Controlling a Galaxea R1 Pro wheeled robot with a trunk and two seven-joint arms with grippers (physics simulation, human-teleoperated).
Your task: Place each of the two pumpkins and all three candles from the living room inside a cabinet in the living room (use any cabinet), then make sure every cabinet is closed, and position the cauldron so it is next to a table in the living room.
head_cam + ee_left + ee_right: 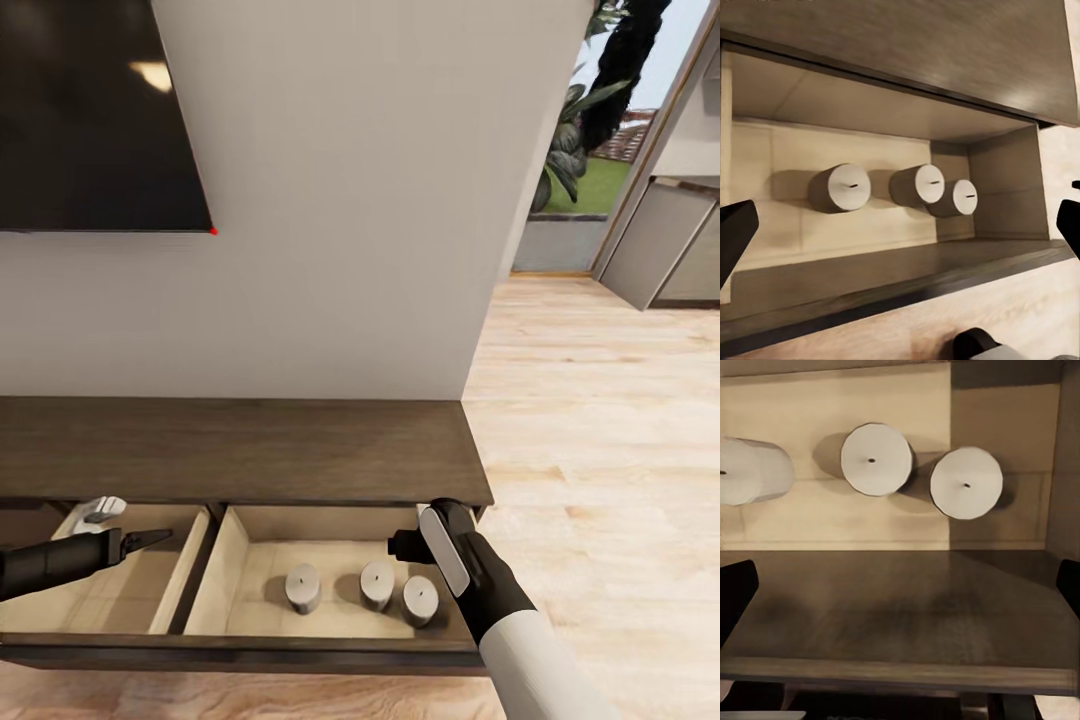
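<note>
so the cabinet (240, 450) is sitting against the white wall with two drawers pulled out side by side. the right drawer (235, 560) has all three candles standing upright on its pale floor: left candle (302, 587), middle candle (377, 584), right candle (420, 600). the middle and right ones are just beside each other, maybe touching, can't quite tell, and the left one stands a bit apart from them. no pumpkins among them.

right gripper (405, 545) hangs over the right end of that drawer, above and just right of the candles, pointing down toward the back corner. from the right wrist cam you look straight down on the candle tops, the two right ones at (876, 459) and (966, 483), and the finger tips (735, 592) sit wide apart at the frame edges with nothing between them, so it's released.

left gripper (150, 540) is reaching over the left drawer (180, 580), above its floor. its wrist cam looks across into the right drawer and catches all three candles in a row (847, 187), (926, 184), (963, 197), dark fingers (735, 232) spread apart and empty, so that one's released too.

there's a white thing (95, 512) in the back left corner of the left drawer, can't tell what it is. a black tv (90, 110) is mounted on the wall above, and off to the right the wood floor (600, 450) runs to a doorway with plants (585, 120) outside.
</note>
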